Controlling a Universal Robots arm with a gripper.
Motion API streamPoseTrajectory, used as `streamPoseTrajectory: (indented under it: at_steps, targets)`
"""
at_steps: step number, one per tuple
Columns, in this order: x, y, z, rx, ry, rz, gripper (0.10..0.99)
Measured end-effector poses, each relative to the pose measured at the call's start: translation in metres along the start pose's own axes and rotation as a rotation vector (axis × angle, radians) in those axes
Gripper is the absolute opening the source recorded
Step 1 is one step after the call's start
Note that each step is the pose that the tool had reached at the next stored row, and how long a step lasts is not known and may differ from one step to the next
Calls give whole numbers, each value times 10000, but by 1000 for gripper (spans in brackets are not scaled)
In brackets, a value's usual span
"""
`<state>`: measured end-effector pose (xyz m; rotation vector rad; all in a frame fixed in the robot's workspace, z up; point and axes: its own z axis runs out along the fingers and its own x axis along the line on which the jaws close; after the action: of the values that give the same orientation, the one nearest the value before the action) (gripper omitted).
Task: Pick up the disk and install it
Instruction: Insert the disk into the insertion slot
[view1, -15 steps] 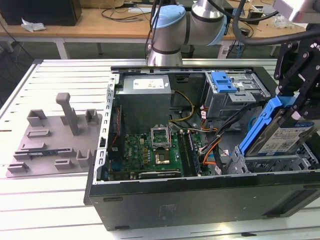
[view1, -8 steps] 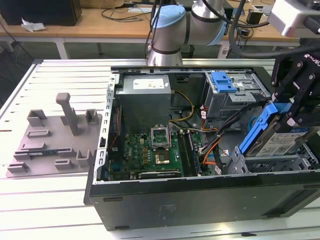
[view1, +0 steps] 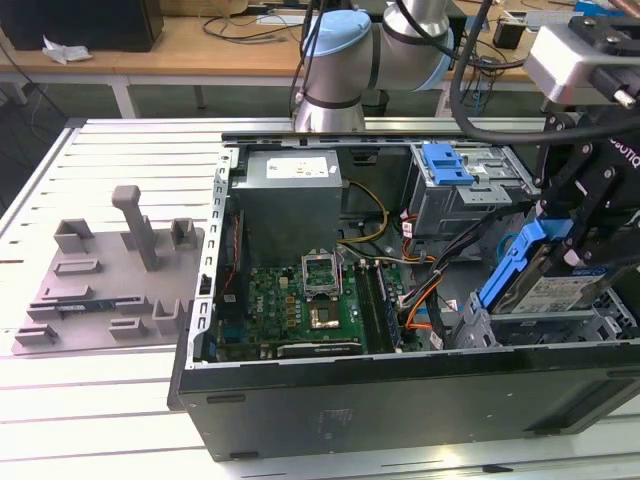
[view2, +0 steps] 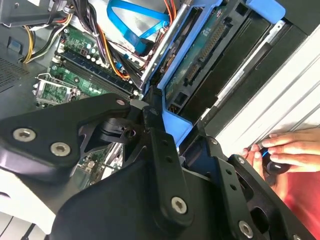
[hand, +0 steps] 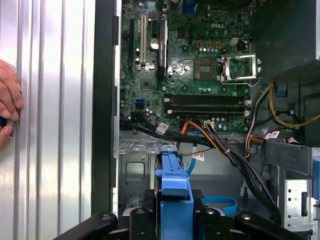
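The disk (view1: 548, 288) is a silver drive with blue rails and a barcode label. It hangs tilted over the drive bay (view1: 545, 325) at the near corner of the open computer case (view1: 400, 385), on the exterior view's right. My gripper (view1: 568, 245) is shut on it from above, black fingers (view1: 592, 205) pressing its two sides. In the first wrist view one blue rail (hand: 173, 192) of the disk sits clamped in the gripper (hand: 173, 220). The second wrist view shows the disk's connector edge (view2: 202, 62) beyond the finger (view2: 160, 145).
Inside the case lie the motherboard (view1: 300, 300), a grey power supply (view1: 290, 190), a blue-handled drive cage (view1: 447, 165) and cable bundles (hand: 220, 145). A grey parts fixture (view1: 110, 285) sits on the slatted table. A person's hand (view2: 290, 150) rests on the table beside the case.
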<state>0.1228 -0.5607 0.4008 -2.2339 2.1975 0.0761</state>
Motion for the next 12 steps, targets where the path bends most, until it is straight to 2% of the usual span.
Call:
streamPoseTrajectory:
  at_steps: [2, 4, 12]
  targets:
    - [0, 0, 9, 0, 15, -1, 380]
    - [0, 0, 13, -1, 23, 0, 506]
    - [0, 0, 16, -1, 21, 1, 506]
